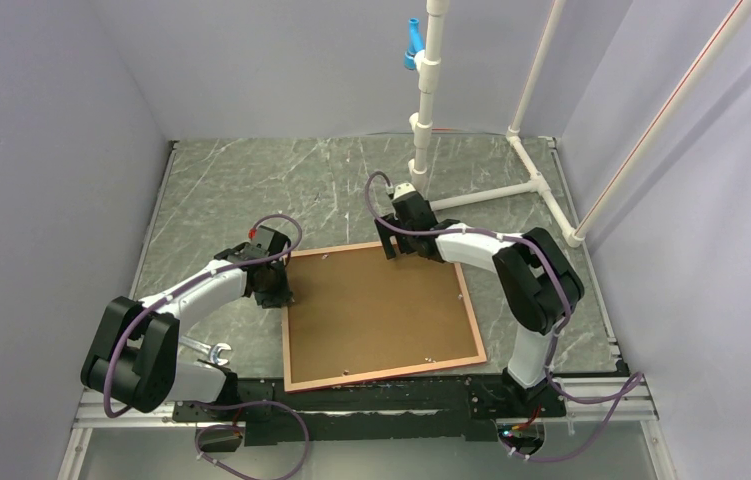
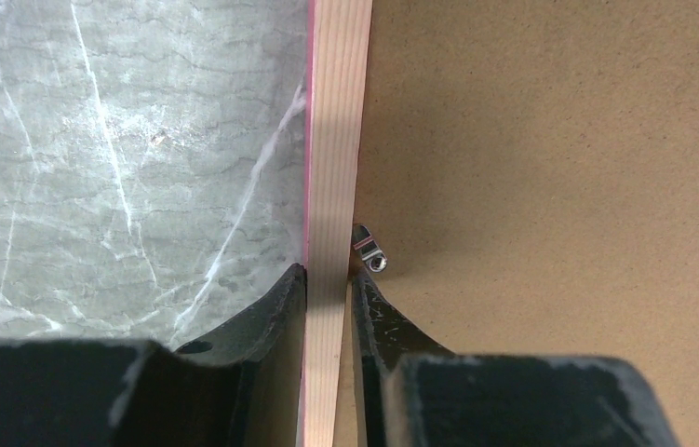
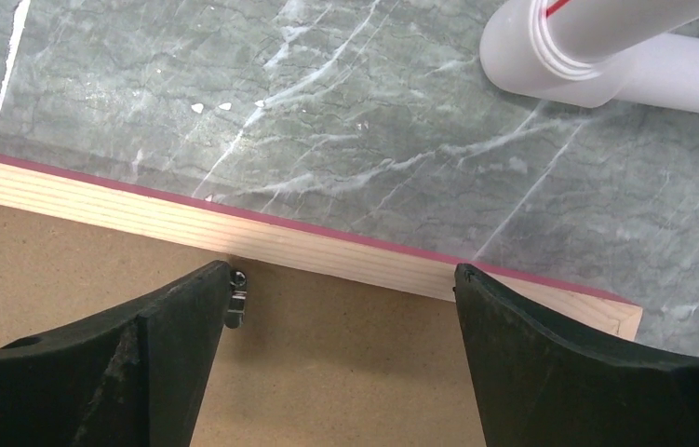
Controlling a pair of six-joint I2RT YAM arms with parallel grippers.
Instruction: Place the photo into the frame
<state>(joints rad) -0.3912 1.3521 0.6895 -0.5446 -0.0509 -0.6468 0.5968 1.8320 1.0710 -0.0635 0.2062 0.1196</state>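
Note:
The frame (image 1: 381, 374) lies back up on the marble table, its salmon edge around a brown backing board (image 1: 376, 305). The photo is hidden. My left gripper (image 1: 276, 290) is at the frame's left side; in the left wrist view it (image 2: 329, 275) is shut on the pale wooden rail (image 2: 336, 140), one finger outside and one on the board side beside a small metal clip (image 2: 370, 251). My right gripper (image 1: 396, 245) hovers at the frame's far edge. It (image 3: 343, 279) stands open above the board (image 3: 327, 372) and rail (image 3: 327, 244), with a metal clip (image 3: 237, 300) against its left finger.
A white PVC pipe stand (image 1: 426, 100) rises behind the frame, and its foot (image 3: 606, 56) lies just beyond the right gripper. A silver wrench (image 1: 209, 352) lies near the left arm's base. Grey walls close in the table on three sides.

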